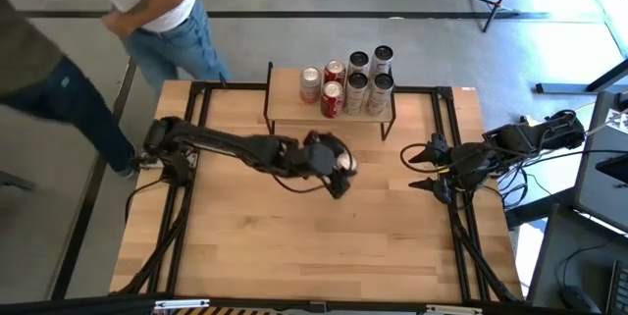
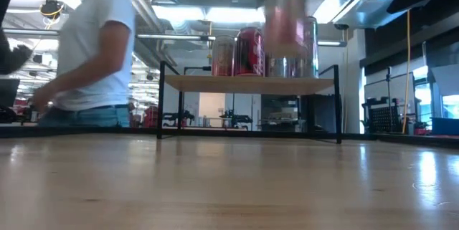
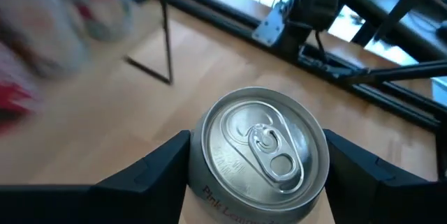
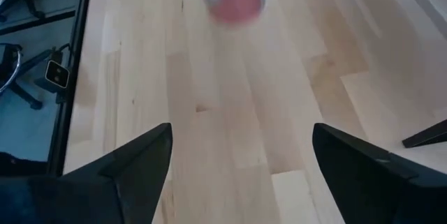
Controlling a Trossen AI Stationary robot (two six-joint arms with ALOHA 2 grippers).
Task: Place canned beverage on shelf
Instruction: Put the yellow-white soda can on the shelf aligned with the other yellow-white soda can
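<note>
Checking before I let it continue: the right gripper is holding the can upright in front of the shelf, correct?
Not the right one. The left gripper is closed around the can, as the left wrist view shows. The right gripper is open over bare table and holds nothing. The can is upright in front of the shelf.

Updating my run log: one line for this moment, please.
left gripper: shut on can, lifted before shelf | right gripper: open, idle at table's right | shelf: seven cans

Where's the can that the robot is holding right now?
The can sits upright between the left gripper's fingers, near the table's middle in the high view, just in front of the shelf that holds the other cans.
</note>
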